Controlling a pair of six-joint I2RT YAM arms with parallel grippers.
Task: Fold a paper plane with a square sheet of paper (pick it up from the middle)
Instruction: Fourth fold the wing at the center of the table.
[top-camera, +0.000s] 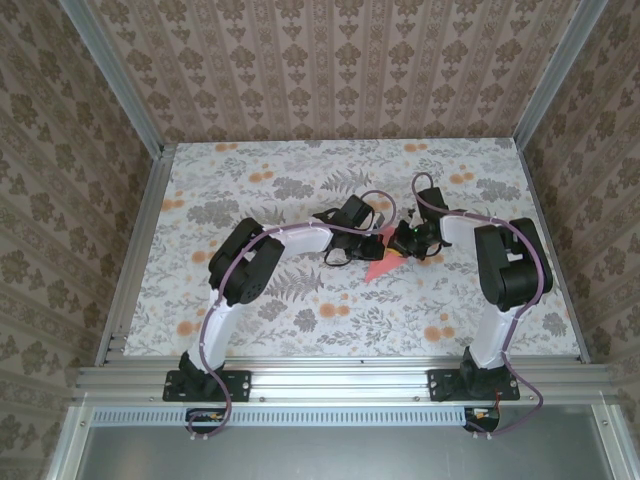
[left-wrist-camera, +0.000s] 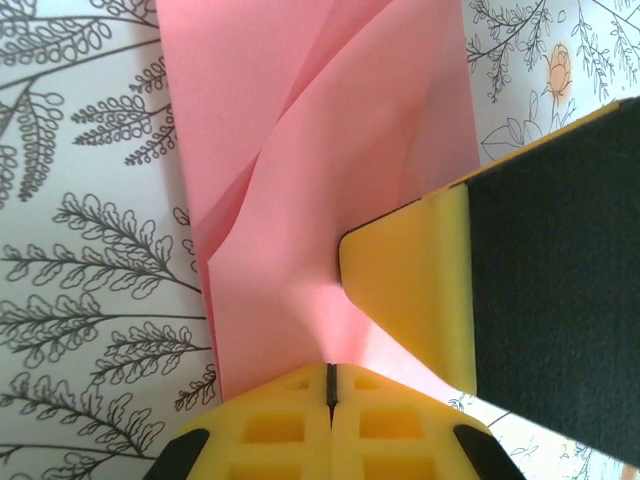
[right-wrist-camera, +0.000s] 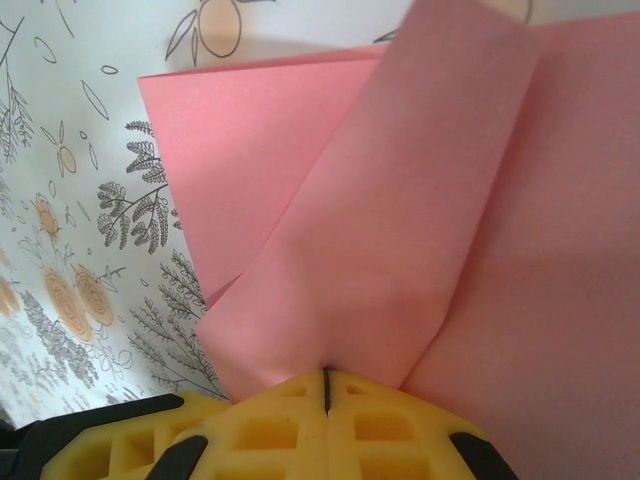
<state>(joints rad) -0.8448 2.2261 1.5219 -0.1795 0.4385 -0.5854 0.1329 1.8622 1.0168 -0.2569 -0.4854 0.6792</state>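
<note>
Paper: thin pink-red square sheet of paper (top-camera: 384, 266), mid-table, at 6 o'clock of both claws in the top view.
Left grip: left gripper (left-wrist-camera: 330, 385), yellow fingers pressed together, pinching the sheet's edge.
Right grip: right gripper (right-wrist-camera: 327, 385), likewise clamped on a folded flap.
Progress: flaps overlap along creases (not yet a slim dart); I judge it roughly midway, with the narrowing folds left.
Around: flower-printed table (top-camera: 250, 190), patterned walls (top-camera: 60, 150).
In the way: the right gripper's finger crowds the left at 3 o'clock in the left wrist view.
</note>
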